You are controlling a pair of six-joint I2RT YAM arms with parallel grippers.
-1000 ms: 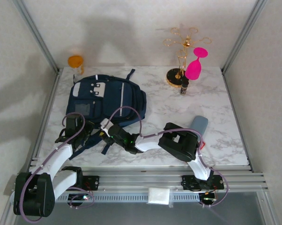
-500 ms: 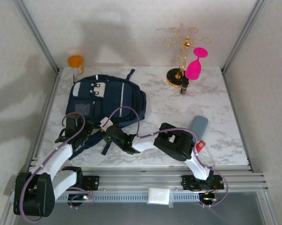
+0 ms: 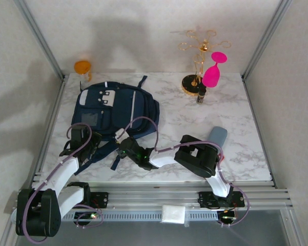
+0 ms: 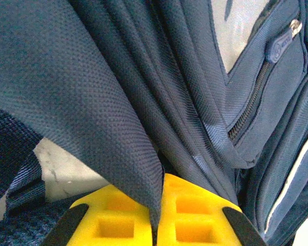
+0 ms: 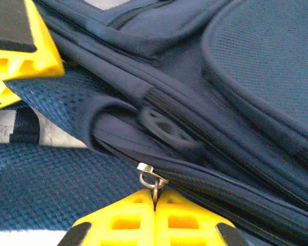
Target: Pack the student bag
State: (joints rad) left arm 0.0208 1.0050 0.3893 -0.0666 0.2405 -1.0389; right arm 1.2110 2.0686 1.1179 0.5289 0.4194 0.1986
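marble table | left tool pinches student bag mesh | right tool pinches zipper ring

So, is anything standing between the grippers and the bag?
Nothing visible. The right gripper is shut on the zipper ring of the bag, and the left gripper pinches a fold of its fabric.

Back-left orange cup — pink glass at gold rack — grey case right.

White marble-pattern tabletop; plain white walls; aluminium frame posts at rear corners; soft shadows on back wall.
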